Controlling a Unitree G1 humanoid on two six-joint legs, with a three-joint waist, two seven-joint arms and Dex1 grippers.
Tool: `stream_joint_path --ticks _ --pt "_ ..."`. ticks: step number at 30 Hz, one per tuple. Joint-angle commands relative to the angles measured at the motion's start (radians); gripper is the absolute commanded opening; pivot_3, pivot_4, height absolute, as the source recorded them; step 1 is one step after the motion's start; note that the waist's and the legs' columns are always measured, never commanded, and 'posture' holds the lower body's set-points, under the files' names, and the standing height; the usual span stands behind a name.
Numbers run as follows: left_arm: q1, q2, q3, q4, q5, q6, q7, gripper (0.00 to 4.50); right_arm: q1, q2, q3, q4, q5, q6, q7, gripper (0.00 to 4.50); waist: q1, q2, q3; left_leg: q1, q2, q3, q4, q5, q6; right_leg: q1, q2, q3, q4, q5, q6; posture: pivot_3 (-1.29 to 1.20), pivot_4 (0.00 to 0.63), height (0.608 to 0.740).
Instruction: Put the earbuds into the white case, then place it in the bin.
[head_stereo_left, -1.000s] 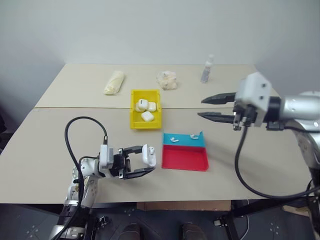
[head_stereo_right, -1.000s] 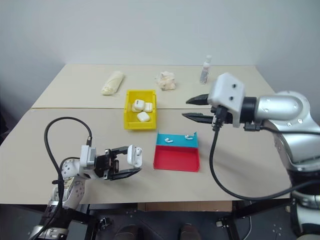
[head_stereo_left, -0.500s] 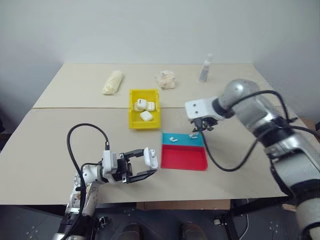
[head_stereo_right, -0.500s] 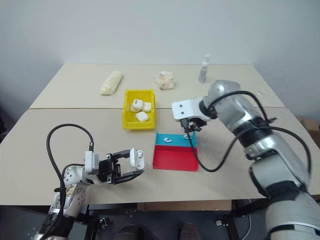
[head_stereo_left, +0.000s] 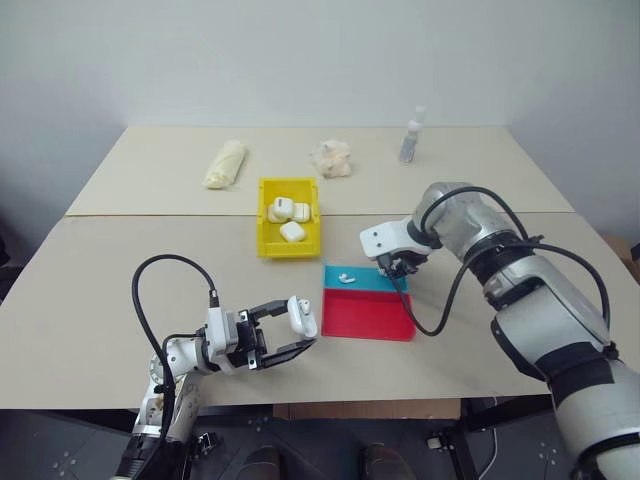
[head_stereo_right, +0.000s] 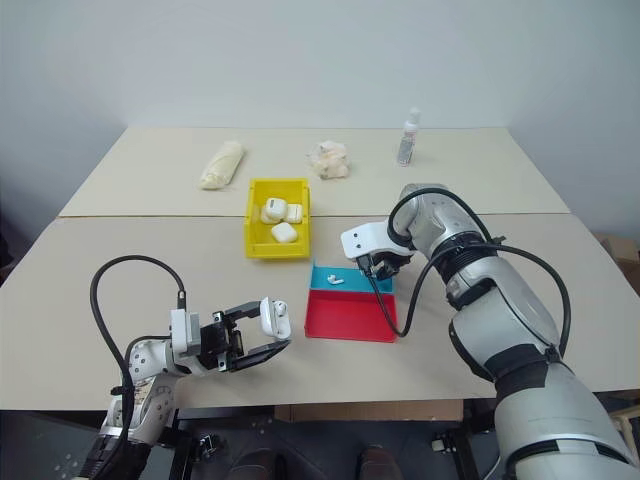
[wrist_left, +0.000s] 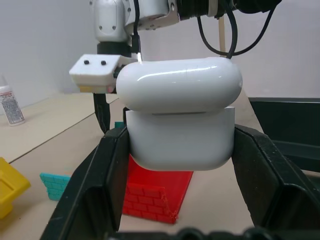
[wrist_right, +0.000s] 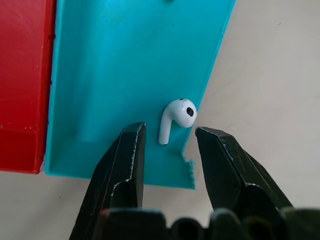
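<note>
White case (wrist_left: 180, 120) sitting clamped in left tool (head_stereo_left: 283, 333), near bench edge; right tool (wrist_right: 167, 150) hovering part-open, empty, straddling earbud (wrist_right: 177, 118) on blue tray (wrist_right: 125, 75).

**My table and what lies on it**

In front of me I have a beige table (head_stereo_left: 120, 290), made of two tops with a seam between them. On the far top I see a rolled pale cloth (head_stereo_left: 227, 164) at the left, a crumpled pale lump (head_stereo_left: 333, 159) in the middle and a small bottle (head_stereo_left: 412, 138) at the right. Across the seam stands the yellow bin (head_stereo_left: 289, 246). Near it, a little to the right, lies the red-and-blue tray (head_stereo_left: 368, 304).
</note>
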Motion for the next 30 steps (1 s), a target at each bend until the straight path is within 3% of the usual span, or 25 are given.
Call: stream_joint_path --ticks 1,30 --pt "-0.005 0.008 -0.002 -0.035 0.004 -0.027 0.006 2.76 -0.042 0.006 -0.037 0.033 -0.015 -0.033 -0.02 2.01 0.0 0.0 0.0 -0.001 0.0 0.0 0.0 0.0 0.0 -0.001 0.0 0.0 0.0 0.0 0.0 0.0 0.15 0.74" --pt "-0.022 0.033 0.001 -0.015 0.01 -0.045 0.006 2.76 -0.038 0.05 -0.095 0.11 -0.062 -0.08 -0.047 2.01 -0.005 0.0 0.0 -0.004 0.0 0.003 0.0 0.001 -0.002 -0.007 0.0 0.004 0.004 0.0 0.0 0.0 0.15 0.74"
